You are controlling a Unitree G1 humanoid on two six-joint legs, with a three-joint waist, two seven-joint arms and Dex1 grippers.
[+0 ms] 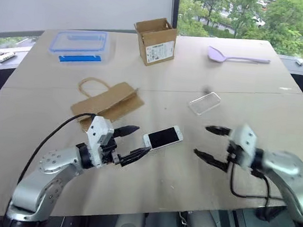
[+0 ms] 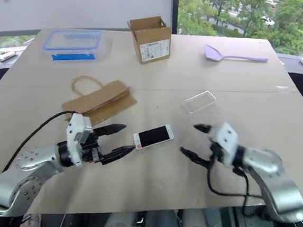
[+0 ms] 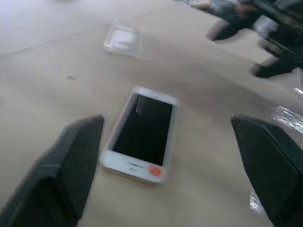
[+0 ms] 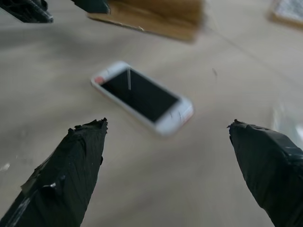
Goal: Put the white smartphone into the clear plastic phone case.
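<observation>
White smartphone (image 1: pixel 162 137), flat rectangle with black screen, white bezels and rounded corners, lies screen-up on the pale wooden table (image 1: pixel 151 182). All places below are taken from the phone.

Long axis: runs slantwise across the table, earpiece end toward the robot's left and nearer the table's front edge, the other end toward the right and farther back. In the left wrist view the earpiece end is the one closest to that gripper.

Left gripper (image 1: pixel 135 141), two black fingers: spread wide, holding nothing. It sits just beside the phone's earpiece end, the lower fingertip almost at the corner; contact cannot be told. It points along the phone's length, so the phone lies straight ahead of it, between the lines of its two fingers.

Right gripper (image 1: pixel 206 141), two black fingers: also spread wide, empty. It stands off the phone's far end with bare table between. It faces the phone from the opposite side.

Clear plastic phone case (image 1: pixel 204 103), thin transparent shell with glinting edges: beyond the phone, toward the back and the right, well apart, closer to the right gripper than to the left.

Judgement: the left gripper is nearer the phone and lined up end-on; a pinch across the short sides would need a turn of the wrist. The right arm seems better placed for the case.
</observation>
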